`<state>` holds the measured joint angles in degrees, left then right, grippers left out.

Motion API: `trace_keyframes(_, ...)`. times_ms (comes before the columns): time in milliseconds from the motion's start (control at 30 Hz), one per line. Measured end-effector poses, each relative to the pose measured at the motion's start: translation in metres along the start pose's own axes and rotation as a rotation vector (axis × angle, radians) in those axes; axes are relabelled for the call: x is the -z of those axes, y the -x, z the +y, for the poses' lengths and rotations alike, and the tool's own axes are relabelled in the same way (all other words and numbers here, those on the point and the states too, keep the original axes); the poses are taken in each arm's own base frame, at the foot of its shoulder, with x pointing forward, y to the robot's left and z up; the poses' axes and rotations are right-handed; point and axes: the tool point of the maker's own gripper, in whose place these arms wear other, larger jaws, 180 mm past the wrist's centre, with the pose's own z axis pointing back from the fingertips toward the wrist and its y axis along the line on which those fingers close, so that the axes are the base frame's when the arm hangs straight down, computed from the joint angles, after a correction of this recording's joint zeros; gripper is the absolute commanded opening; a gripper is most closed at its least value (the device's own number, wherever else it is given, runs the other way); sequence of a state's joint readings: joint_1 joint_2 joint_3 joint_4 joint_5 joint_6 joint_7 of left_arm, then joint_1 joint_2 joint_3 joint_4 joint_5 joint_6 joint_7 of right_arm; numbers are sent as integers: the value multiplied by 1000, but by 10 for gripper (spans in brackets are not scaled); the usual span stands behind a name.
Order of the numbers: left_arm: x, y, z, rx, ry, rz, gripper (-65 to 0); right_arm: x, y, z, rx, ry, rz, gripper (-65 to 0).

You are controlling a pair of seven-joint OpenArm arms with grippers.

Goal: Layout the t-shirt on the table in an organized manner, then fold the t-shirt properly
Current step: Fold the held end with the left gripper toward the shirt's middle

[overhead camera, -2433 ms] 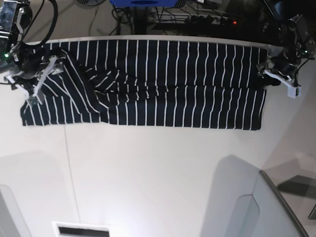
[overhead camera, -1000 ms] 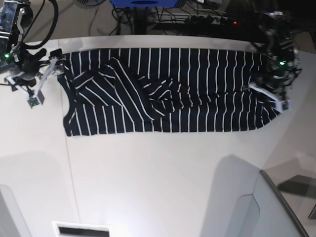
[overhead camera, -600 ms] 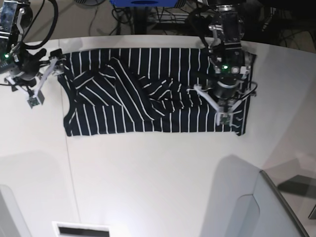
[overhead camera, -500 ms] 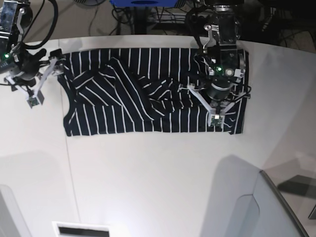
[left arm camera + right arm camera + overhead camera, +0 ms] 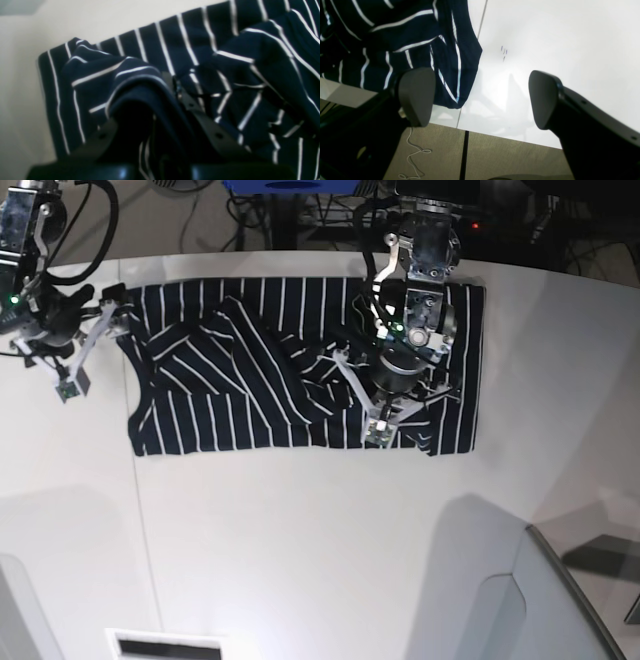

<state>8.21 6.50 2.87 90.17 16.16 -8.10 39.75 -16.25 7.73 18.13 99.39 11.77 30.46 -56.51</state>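
1. Base view: the table (image 5: 300, 540) is a broad, matte white top with a curved far edge and a thin dark seam (image 5: 140, 510) running from front to back on the view's left. A soft glare lies on its near middle.
2. Base view: the t-shirt (image 5: 240, 380), navy with thin white stripes, lies across the far half of the table, rumpled at its middle, with its right end doubled over.
3. Base view: the left gripper (image 5: 383, 415) sits over that doubled end, pinched tight on the t-shirt. The right gripper (image 5: 88, 345) hangs just beside the shirt's other end, jaws spread wide, holding nothing.
4. Base view: beyond the table are dark cables, a blue object (image 5: 290, 186) and a small red light (image 5: 475, 225). A pale panel (image 5: 560, 600) rises at the near right.
5. Left wrist view: the picture is blurred. Folds of the t-shirt (image 5: 225, 75) fill it, with one fold draped over the dark fingers (image 5: 200, 120), which grip the cloth. Bare table (image 5: 22, 75) shows at the left and top.
6. Right wrist view: two dark pads (image 5: 416, 95) stand far apart with bare white table (image 5: 557, 37) between them. The t-shirt's edge (image 5: 455, 62) lies near the left pad; whether they touch cannot be told. Below the table edge is ribbed grey-brown floor (image 5: 495, 160) with a loose white cord (image 5: 415, 152).
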Motion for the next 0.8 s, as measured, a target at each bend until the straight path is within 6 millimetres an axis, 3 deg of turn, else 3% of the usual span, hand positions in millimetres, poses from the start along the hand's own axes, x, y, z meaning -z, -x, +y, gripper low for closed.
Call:
trace_keyframes(233,-1,-1,-23,40,48,-5,-650,0,-3,-1,0,1,-6,-107)
trace_keyframes(800,5,8,-26,44,59,27,-650,0,-5,-1,-1,2,-11,-107)
